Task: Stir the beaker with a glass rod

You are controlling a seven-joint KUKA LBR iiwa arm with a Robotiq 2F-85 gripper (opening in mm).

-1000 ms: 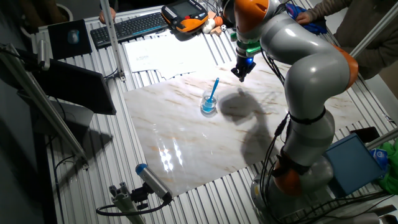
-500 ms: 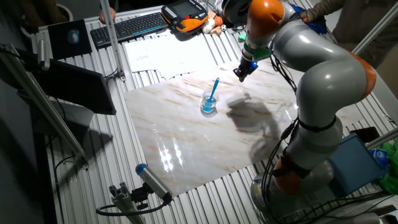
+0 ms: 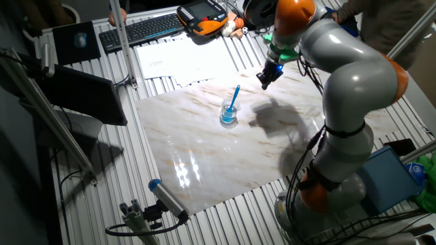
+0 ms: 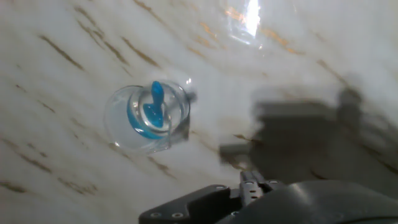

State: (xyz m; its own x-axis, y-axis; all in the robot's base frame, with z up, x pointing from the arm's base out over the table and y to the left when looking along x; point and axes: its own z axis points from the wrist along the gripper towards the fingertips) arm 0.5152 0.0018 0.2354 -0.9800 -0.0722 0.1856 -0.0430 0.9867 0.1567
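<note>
While the gripper point(image 3: 265, 82) hung above the marble slab point(image 3: 204, 146), well apart from the beaker point(image 3: 228, 114), the glass rod point(image 3: 234, 97) leaned inside it. Jaw state: shut.

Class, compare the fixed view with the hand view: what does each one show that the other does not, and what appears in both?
Only the fixed view shows the arm with its gripper raised beside the beaker, the keyboard, the papers and the blue-capped cylinder. Only the hand view looks straight down into the beaker, showing the arc of blue. Both show the beaker, the glass rod standing in it, the marble sheet and the arm's shadow.
</note>
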